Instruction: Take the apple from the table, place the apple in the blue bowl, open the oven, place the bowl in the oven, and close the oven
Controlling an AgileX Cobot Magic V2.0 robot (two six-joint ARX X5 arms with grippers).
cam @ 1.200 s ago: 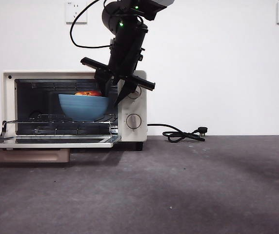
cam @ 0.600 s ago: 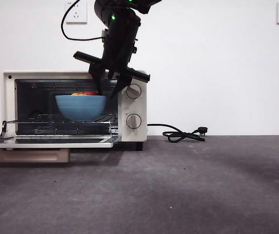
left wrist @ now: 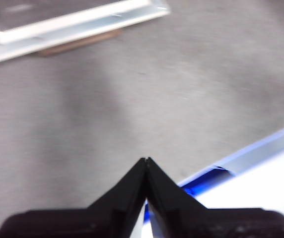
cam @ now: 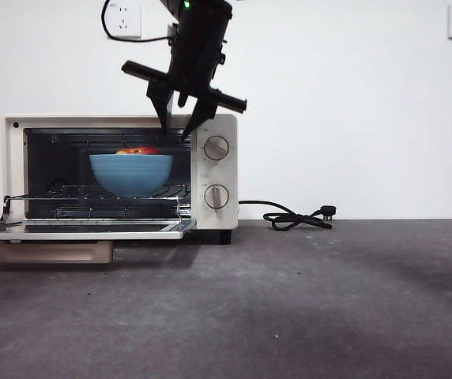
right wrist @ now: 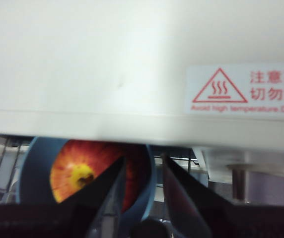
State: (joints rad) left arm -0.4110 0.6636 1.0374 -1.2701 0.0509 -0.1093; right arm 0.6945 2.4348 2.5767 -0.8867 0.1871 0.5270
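The right gripper (cam: 180, 126) hangs over the top front edge of the oven (cam: 214, 170), its two black jaws parted with a narrow gap and nothing between them. Directly below and a little behind its tips sits the blue bowl (cam: 131, 174), resting on the wire rack (cam: 92, 192) inside the oven cavity, clear of the jaws. The apple (right wrist: 90, 173) lies in the bowl (its red and yellow top shows just above the rim in the front view). In the right wrist view the oven's cream top fills most of the picture, with a red heat-warning label (right wrist: 244, 91) off to one side of the jaws. The oven door (cam: 84, 229) lies folded down flat in front of the cavity, below the gripper. The left gripper (left wrist: 146, 166) waits well apart over the bare table (left wrist: 147, 99), its jaws pressed together on nothing. A black cord (cam: 289, 217) trails on the table beside the oven.
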